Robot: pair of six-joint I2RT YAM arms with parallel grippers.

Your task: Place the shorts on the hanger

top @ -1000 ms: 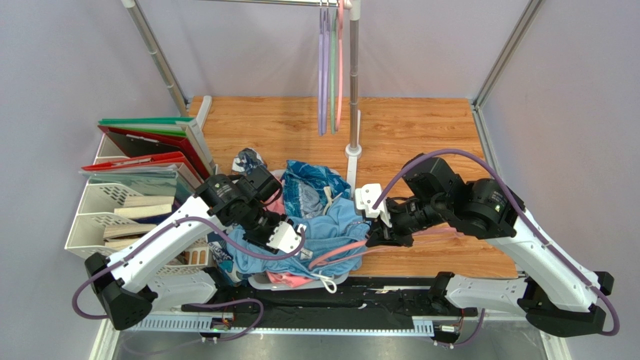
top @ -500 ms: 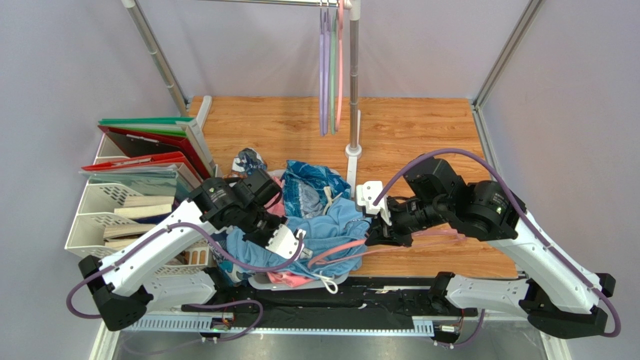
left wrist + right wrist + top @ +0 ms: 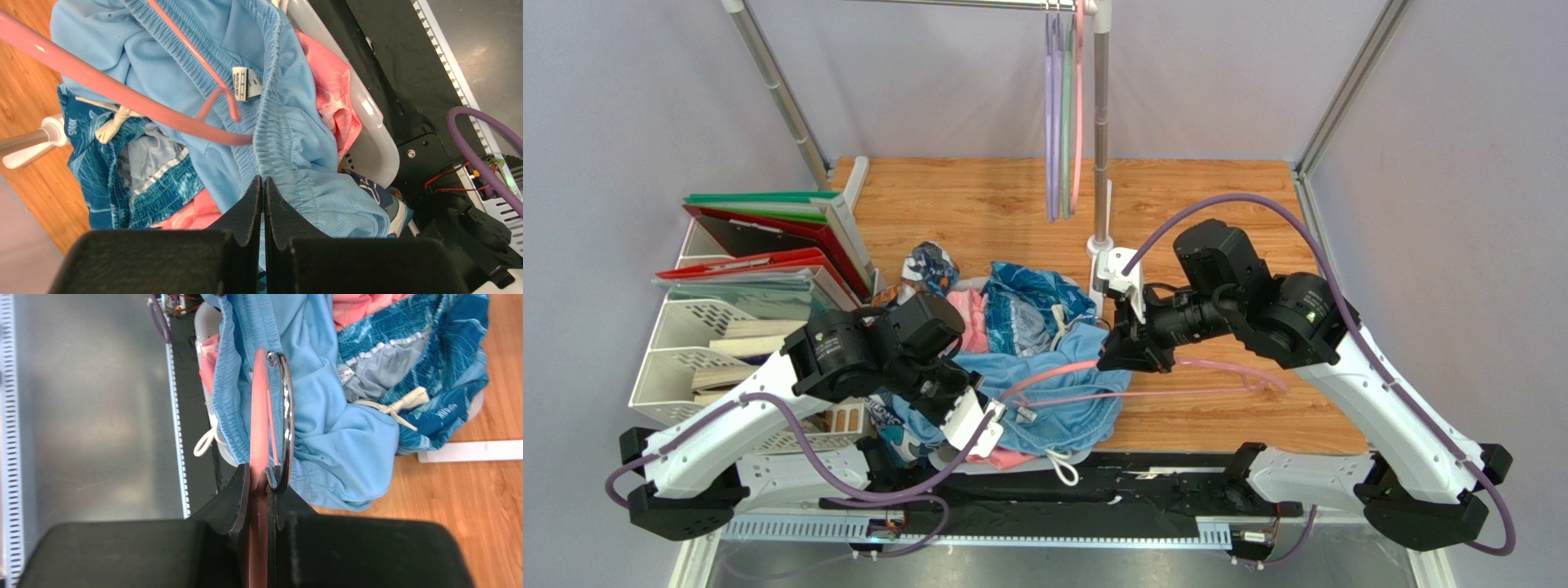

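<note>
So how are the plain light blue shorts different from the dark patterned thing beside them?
The plain sky-blue fabric shorts are one colour; the dark teal-and-blue patterned shiny garment has a busy print. The left claw pinches the shorts' waistband; nothing grips the patterned garment. The thin salmon-pink plastic hanger crosses the shorts, not the patterned garment. Both lie crumpled in one pile.
</note>
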